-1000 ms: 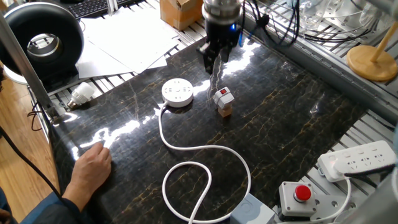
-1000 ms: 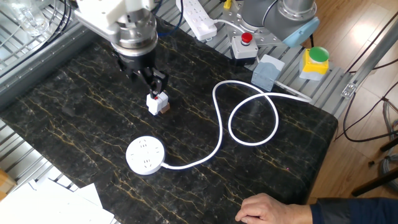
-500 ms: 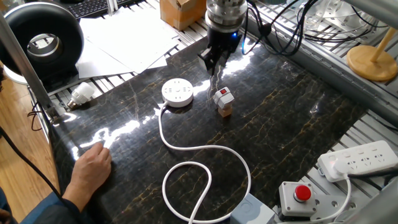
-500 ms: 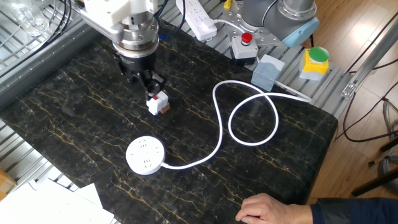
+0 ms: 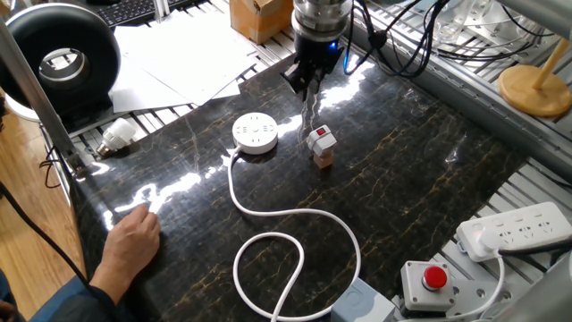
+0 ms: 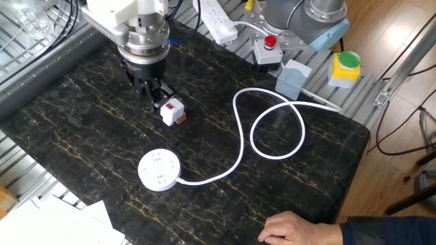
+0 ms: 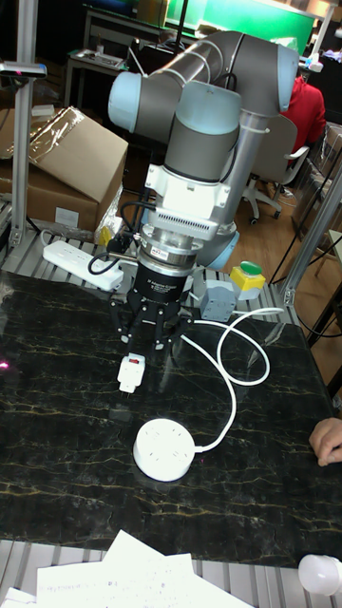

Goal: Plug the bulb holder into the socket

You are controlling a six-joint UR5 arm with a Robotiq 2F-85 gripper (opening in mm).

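The bulb holder, a small white block with a red switch, stands on the dark table by itself. The round white socket lies flat a short way from it, plug holes up. Its white cord loops across the table. My gripper hangs well above the table beside the holder, on the side away from the socket. It is open, holds nothing and does not touch the holder.
A person's hand rests on the table edge. A white light bulb lies by the rail. A power strip and a grey box with a red button sit near one corner, and loose papers near another.
My gripper has slid sideways away from the bulb holder, staying at about the same height. The holder, socket and cord have not moved.
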